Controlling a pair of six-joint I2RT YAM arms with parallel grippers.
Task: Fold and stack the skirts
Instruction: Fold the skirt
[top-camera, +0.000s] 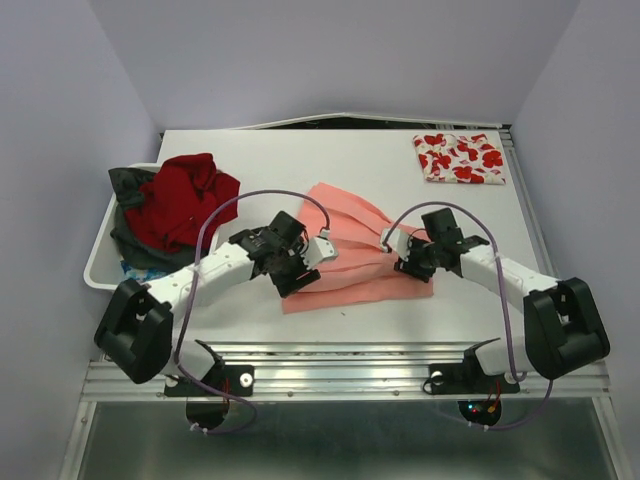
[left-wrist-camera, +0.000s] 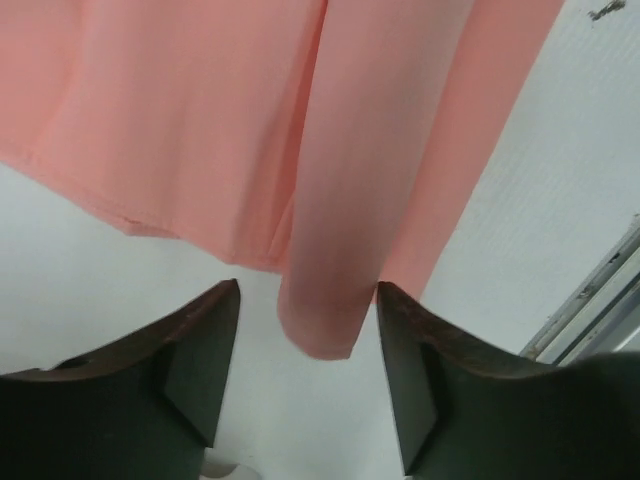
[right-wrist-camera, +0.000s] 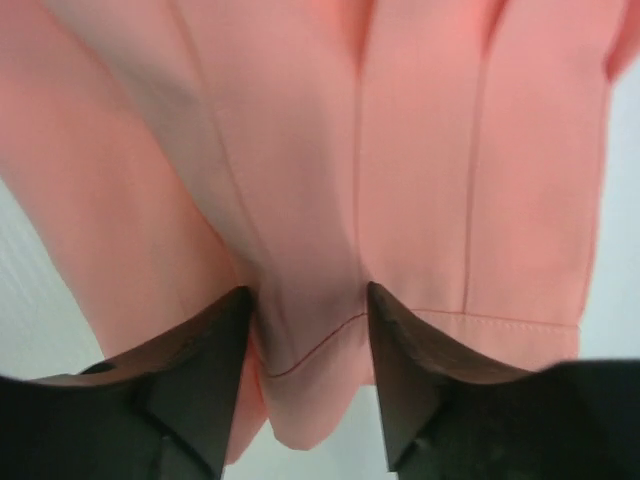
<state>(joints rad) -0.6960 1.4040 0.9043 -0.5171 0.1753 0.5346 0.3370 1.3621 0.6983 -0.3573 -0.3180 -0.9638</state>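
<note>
first, top external view: the salmon-pink pleated skirt (top-camera: 355, 250) lies partly folded in the middle of the table (top-camera: 250, 160). the left gripper (top-camera: 318, 250) is at its left edge and the right gripper (top-camera: 393, 252) at its right edge. the white skirt with red flower print (top-camera: 460, 158) lies folded flat at the far right corner, well apart from the pink one. the white bin (top-camera: 97, 268) at the left table edge holds a red garment (top-camera: 185, 205) heaped over a dark grey garment (top-camera: 128, 185). a blue item beneath them is too hidden to identify.

next, left wrist view: the fingers (left-wrist-camera: 200, 370) stand apart. a folded corner of the pink cloth lies between them, unpinched, with bare table beside it. risk: a withdrawal low over the table may catch this corner and drag the fold open.

last, right wrist view: the fingers (right-wrist-camera: 200, 380) stand apart. the hemmed edge fills the gap between them and is not visibly compressed. risk: cloth clinging to a pad may lift with the arm and disturb the pleats. risk: an uneven fold gives a poor base for stacking.
</note>
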